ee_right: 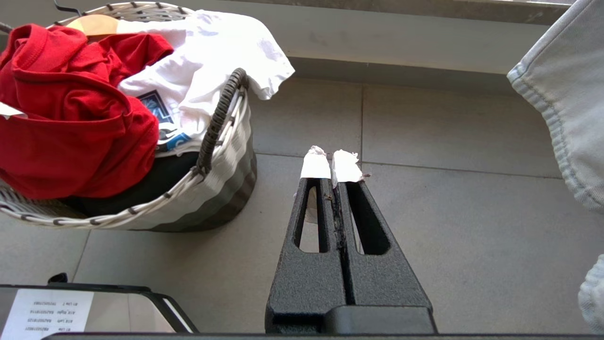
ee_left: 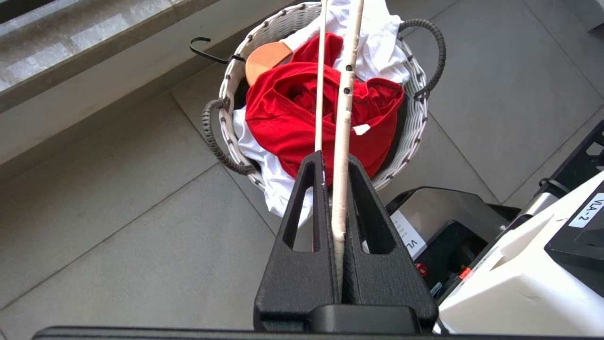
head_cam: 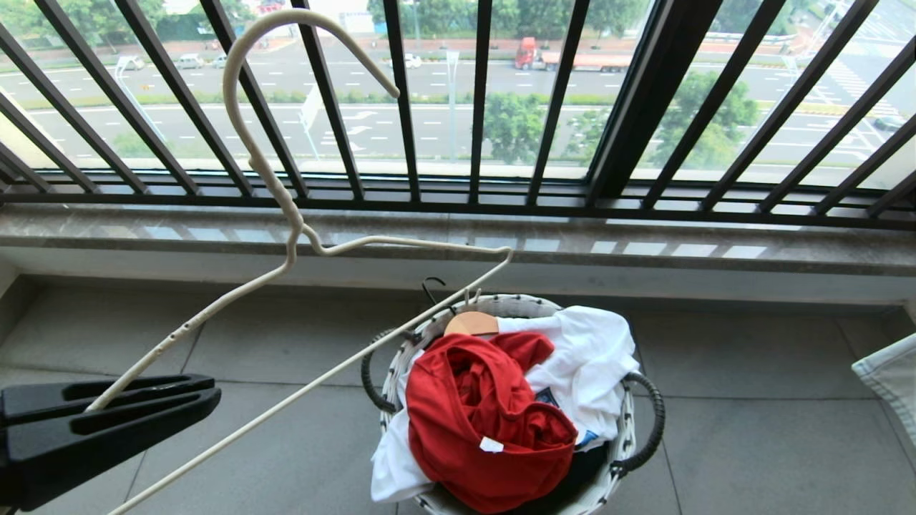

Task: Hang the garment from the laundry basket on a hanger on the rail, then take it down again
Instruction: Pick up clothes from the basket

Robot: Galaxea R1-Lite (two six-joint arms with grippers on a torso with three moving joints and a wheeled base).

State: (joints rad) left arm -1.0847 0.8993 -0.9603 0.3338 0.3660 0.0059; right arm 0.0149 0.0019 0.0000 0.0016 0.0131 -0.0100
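Observation:
The red garment lies crumpled on top of the laundry basket, its small white label facing up. My left gripper is at the lower left, above the floor and left of the basket. It is shut on one arm of the cream-white wire hanger, whose hook rises in front of the window bars. In the left wrist view the hanger runs out between the fingers of the left gripper over the garment. My right gripper is shut and empty, low beside the basket. The rail is out of view.
A white T-shirt and a light-wood hanger share the basket, with dark cloth beneath. Black window bars and a stone sill stand behind. A pale grey-green garment hangs at the right. My base is near.

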